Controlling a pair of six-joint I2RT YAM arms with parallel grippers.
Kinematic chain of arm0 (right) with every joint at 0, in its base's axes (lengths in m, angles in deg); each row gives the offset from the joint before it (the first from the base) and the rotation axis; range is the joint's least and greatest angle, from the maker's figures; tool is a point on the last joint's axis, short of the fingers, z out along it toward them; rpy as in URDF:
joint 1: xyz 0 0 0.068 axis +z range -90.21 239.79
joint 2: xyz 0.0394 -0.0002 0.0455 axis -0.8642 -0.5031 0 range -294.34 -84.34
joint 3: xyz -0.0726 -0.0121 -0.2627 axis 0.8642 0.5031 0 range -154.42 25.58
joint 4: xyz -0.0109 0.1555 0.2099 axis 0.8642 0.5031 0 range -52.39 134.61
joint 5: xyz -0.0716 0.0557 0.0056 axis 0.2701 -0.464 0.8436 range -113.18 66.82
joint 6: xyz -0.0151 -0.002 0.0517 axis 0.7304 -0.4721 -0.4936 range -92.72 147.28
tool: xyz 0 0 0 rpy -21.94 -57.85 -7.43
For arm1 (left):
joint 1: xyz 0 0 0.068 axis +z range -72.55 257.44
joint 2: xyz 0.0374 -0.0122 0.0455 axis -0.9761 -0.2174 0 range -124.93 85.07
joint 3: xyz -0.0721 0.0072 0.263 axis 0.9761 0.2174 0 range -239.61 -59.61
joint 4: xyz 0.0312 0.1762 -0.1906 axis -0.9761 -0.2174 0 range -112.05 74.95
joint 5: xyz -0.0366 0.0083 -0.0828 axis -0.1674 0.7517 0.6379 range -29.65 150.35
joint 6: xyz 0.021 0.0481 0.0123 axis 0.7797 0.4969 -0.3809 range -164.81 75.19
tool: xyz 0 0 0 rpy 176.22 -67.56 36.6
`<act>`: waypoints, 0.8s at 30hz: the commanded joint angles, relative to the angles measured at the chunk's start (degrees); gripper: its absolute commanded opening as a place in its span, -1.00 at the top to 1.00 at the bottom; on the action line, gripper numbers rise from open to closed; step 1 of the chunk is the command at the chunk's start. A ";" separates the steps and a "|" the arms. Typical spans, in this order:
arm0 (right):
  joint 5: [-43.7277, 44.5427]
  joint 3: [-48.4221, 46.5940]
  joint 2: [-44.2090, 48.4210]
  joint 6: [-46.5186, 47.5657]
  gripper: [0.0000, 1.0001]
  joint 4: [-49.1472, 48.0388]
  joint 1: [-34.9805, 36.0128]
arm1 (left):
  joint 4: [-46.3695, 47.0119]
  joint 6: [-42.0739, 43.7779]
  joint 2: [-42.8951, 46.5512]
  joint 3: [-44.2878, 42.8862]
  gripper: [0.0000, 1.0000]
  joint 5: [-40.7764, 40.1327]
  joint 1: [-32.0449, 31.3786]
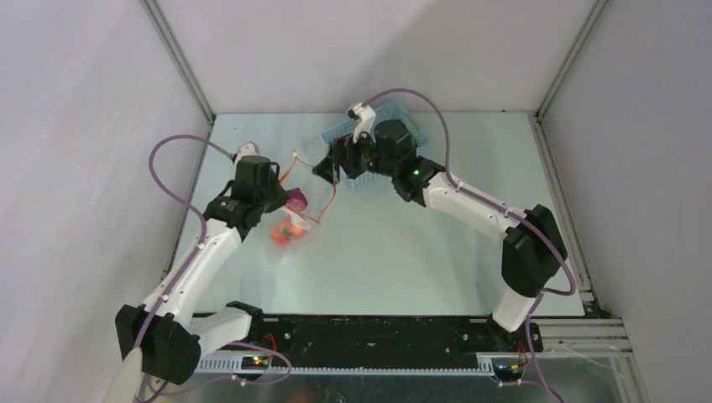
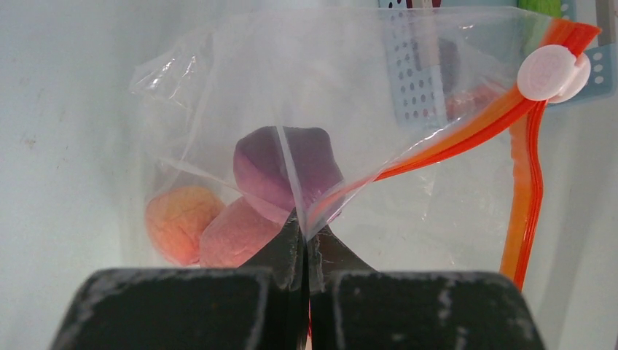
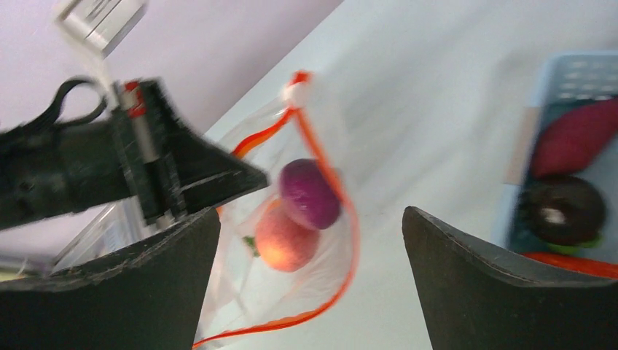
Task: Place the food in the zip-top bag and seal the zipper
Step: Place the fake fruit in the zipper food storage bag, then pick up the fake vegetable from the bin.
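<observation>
Top view: the bag lies on the desk, mouth toward the basket. The left gripper is at its rim. The right gripper is just beyond, forearm stretched over the basket.

Left wrist: the gripper is clenched on the bag's film beside the zipper, with purple food inside.

Right wrist: the gripper is spread and empty, the bag ahead-left, other food in the basket to the right.

On my top feed I see a light-blue perforated basket sitting at the far edge of the pale green table, about midway across. Plain grey walls close off three sides, with metal corner struts rising at the back corners.
</observation>
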 commanded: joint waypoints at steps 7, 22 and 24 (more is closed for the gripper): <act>19.10 -24.38 -16.51 7.28 -0.99 20.86 -11.73 | 1.58 0.58 -0.56 -0.02 1.00 -1.39 0.45; 43.30 -49.84 -41.10 33.14 -0.99 24.92 -14.48 | 1.51 0.57 -1.99 0.19 1.00 -2.05 0.84; 45.58 -50.15 -42.69 35.50 -0.99 22.73 -14.52 | 1.52 0.49 -2.38 0.14 1.00 -1.86 0.84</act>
